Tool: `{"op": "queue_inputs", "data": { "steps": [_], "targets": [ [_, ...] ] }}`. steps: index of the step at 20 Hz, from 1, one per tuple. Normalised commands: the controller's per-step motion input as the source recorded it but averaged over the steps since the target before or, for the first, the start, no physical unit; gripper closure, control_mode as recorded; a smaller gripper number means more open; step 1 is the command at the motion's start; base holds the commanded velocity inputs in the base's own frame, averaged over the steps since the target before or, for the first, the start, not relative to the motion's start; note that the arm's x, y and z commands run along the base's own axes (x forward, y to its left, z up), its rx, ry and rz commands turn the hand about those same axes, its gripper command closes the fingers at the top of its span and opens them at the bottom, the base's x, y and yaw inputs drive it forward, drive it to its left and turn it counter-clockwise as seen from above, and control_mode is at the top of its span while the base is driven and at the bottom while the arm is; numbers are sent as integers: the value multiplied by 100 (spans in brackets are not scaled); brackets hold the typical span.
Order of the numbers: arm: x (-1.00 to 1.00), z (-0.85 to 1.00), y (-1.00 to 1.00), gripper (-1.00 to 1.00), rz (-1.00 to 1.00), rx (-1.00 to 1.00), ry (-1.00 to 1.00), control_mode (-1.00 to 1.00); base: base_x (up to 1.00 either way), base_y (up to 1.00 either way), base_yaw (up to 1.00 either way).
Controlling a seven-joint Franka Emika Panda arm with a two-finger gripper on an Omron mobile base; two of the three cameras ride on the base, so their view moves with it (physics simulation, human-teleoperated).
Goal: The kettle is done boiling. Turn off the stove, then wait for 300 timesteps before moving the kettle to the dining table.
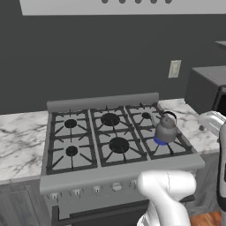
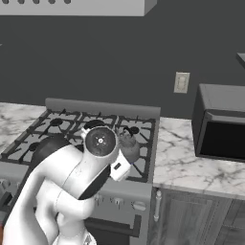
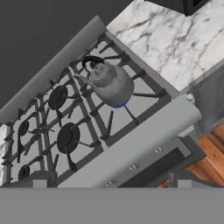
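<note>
We find the kettle (image 1: 166, 129) sitting on the front right burner of the stove (image 1: 115, 174), at about four o'clock from the middle of the cooktop, with a blue flame (image 1: 160, 141) licking under its base, so the burner is lit. In the hand view the kettle (image 3: 109, 82) lies toward twelve o'clock, with the front knobs (image 3: 133, 167) low at about six o'clock. Our gripper has its jaws spread wide and grips nothing. We judge the main risk to be choosing the wrong knob: they are small and alike, so a slip would leave the flame burning. The other risk is the arm brushing the kettle handle while reaching down.
</note>
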Motion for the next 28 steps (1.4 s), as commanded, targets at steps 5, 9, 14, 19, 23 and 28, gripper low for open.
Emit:
{"op": "queue_inputs", "data": {
  "steps": [5,9,14,19,23,28],
  "targets": [
    [-8,-31,-14,-100,0,15,-10,-100,0,0,0],
    [-2,-44,-8,-100,0,21,0,-100,0,0,0],
    [-16,-46,-10,-100,0,24,-1,-100,0,0,0],
    [-27,-34,-6,-100,0,16,-5,-100,0,0,0],
    [-18,-37,-2,-100,0,14,-1,-100,0,0,0],
    [-11,-36,-7,-100,0,14,-1,-100,0,0,0]
  ]
}}
